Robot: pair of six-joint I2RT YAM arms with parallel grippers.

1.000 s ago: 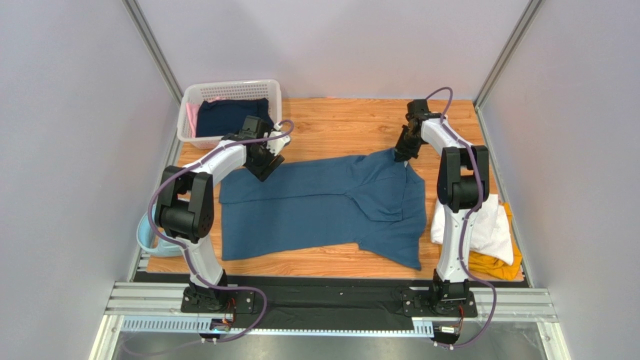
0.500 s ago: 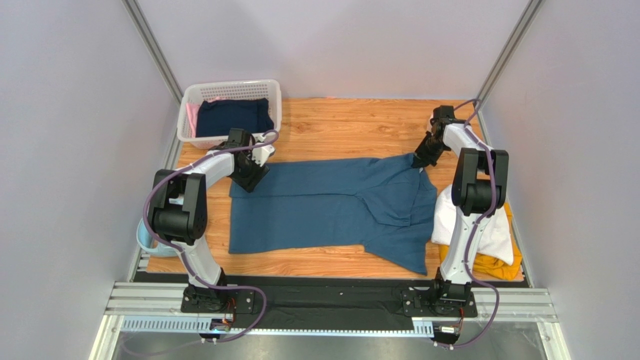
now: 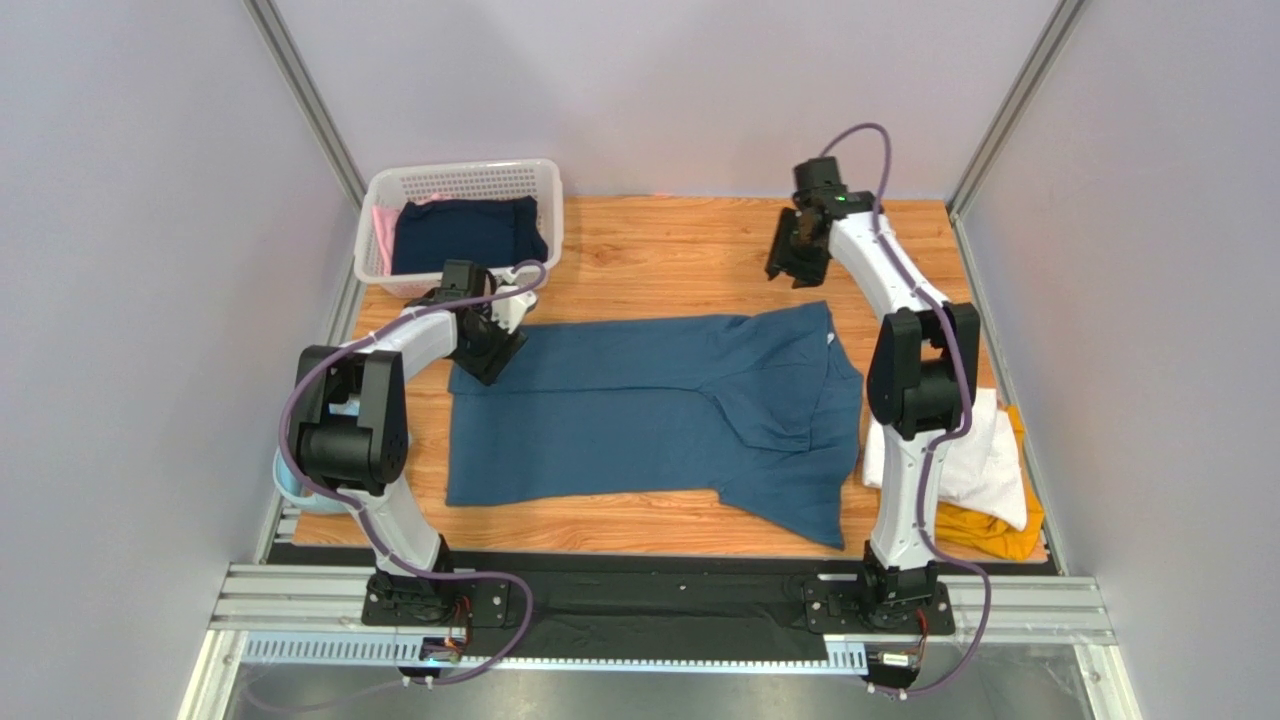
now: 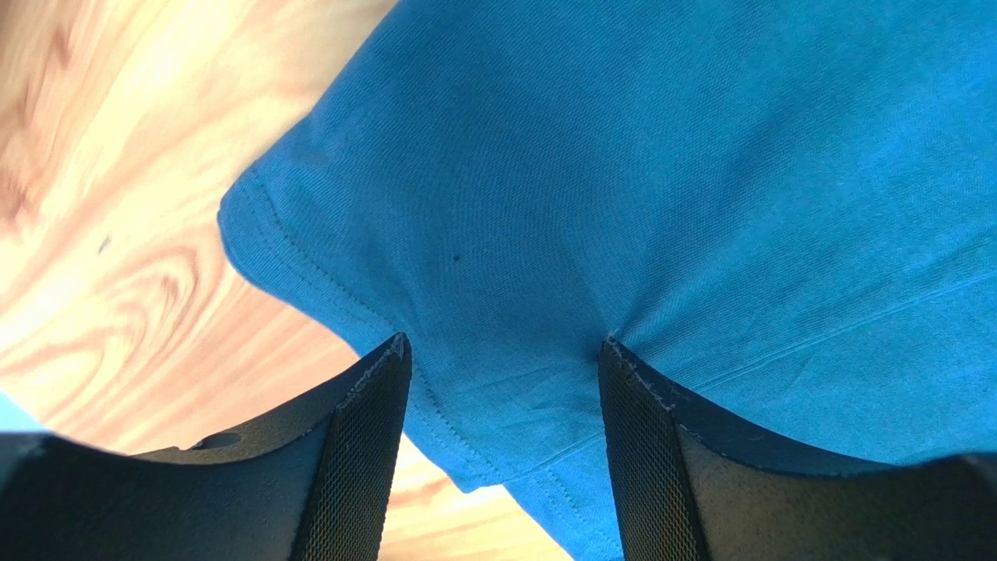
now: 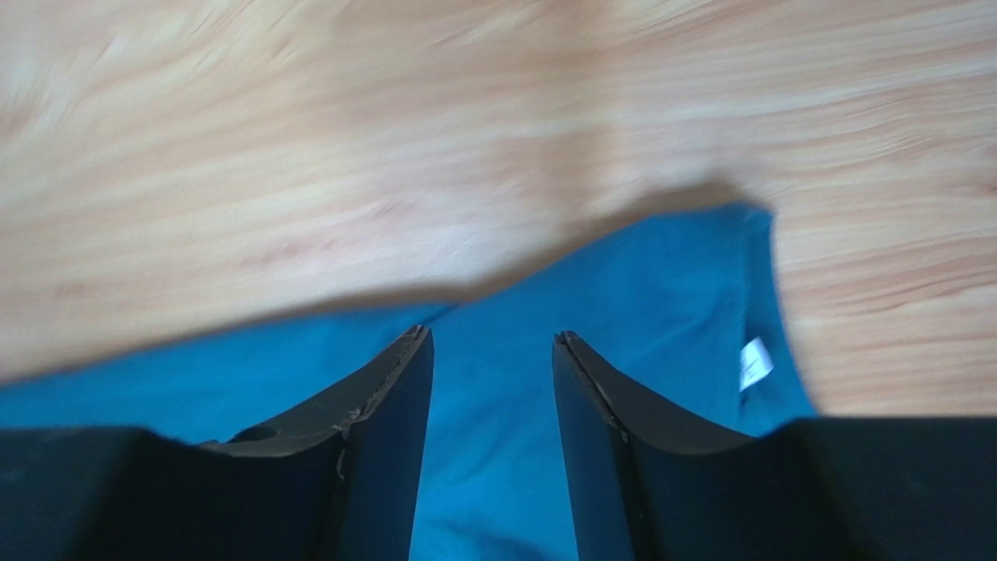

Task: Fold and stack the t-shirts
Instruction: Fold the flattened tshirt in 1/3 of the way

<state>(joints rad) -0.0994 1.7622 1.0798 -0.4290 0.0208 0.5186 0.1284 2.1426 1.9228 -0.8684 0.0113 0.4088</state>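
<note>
Teal-blue t-shirt (image 3: pixel 631 413) lies spread across the middle of the desk (image 3: pixel 661 248), its long side running left to right. It's not tidy: the right-hand part is doubled over itself in slanting creases, and one flap reaches toward the near edge. A small white label (image 5: pixel 755 362) shows close to the cloth's edge in the right wrist view.

At the shirt's far-left corner the left fingers (image 4: pixel 363 456) are spread well apart with their tips down on the fabric. The hemmed corner lies between them and there's a little pucker at one tip, but nothing is pinched.

The right fingers (image 5: pixel 375 433) are parted too and empty, held over bare wood just beyond the shirt's far edge. That view is blurred.

On the desk's right side a folded white t-shirt (image 3: pixel 984 450) sits on a mustard-yellow t-shirt (image 3: pixel 995 528), just beside the teal one and partly behind the right arm.

In the far-left corner stands a white lattice basket (image 3: pixel 458 177) with a dark navy garment (image 3: pixel 466 233) inside.
</note>
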